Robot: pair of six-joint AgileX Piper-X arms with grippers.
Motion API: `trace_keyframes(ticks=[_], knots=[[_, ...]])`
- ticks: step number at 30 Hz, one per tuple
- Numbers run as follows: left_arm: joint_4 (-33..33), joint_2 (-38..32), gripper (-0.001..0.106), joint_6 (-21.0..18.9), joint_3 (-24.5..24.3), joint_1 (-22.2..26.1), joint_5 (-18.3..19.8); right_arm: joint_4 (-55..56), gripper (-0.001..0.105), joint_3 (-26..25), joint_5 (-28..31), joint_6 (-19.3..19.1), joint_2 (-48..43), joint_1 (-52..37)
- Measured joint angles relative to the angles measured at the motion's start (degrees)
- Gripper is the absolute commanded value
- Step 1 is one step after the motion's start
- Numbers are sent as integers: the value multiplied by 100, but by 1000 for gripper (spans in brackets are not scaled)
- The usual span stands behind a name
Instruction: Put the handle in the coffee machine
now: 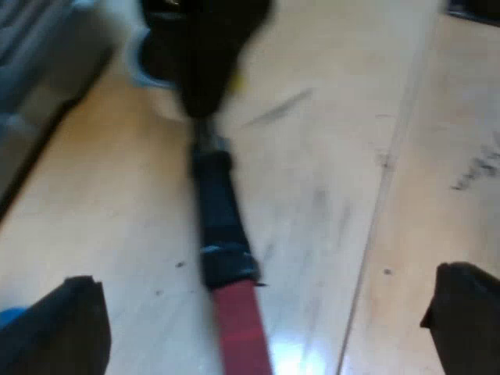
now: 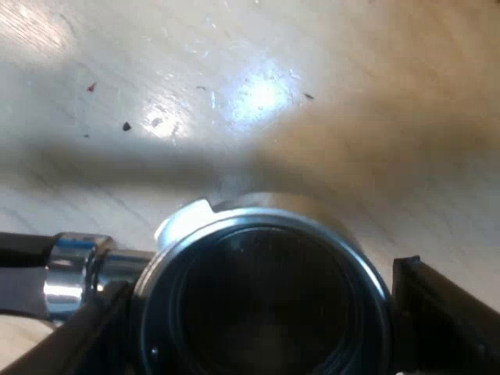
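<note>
My right gripper [image 2: 262, 301] is clamped on the basket rim of the holder [image 2: 258, 234], over the wooden table [image 2: 351, 86]. My left gripper [image 1: 266, 285] gapes wide astride its red-ended handle [image 1: 223, 226]. I'd centre on the dark grip before closing.

The desk [image 1: 328, 117] is light, pale-yellow wood with a thin straight seam [image 1: 383, 180] running across its top, and it carries a smeared dark scuff [image 1: 273, 109] on one side of that seam and a cluster of grey scratchy marks [image 1: 476, 168] on the other. A blurred pale round thing with a bluish rim [image 1: 141, 66] stands on the wood, too unclear to name. In the right wrist view the same kind of desk [image 2: 406, 70] shows a bright patch of glare [image 2: 262, 94], fine scratches, a small dark speck [image 2: 126, 125] and a tiny red fleck [image 2: 91, 87] near it.
</note>
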Motion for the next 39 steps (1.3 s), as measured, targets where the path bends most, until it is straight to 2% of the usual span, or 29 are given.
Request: trace_keyframes(ticks=[3,5,10,13,21,26,27,30,39], knots=[[0,0,84,109,0,0,324,172,0,0,-2,125,-154,0],[0,0,84,123,0,0,386,361,0,0,-2,162,-262,0],[-103,0,84,184,98,0,323,726,0,0,-2,291,-612,0],[-213,0,84,216,239,0,318,791,0,0,-2,509,-832,0],[-770,0,84,225,565,0,318,837,0,0,-2,787,-1210,0],[-1226,0,84,225,695,0,283,837,0,0,-25,824,-1327,0],[-1478,0,84,225,842,0,266,837,0,0,-25,825,-1331,0],[-1683,0,84,225,1044,0,266,837,0,0,-25,891,-1330,0],[-1951,236,84,225,1173,0,248,837,0,0,-116,912,-1330,0]])
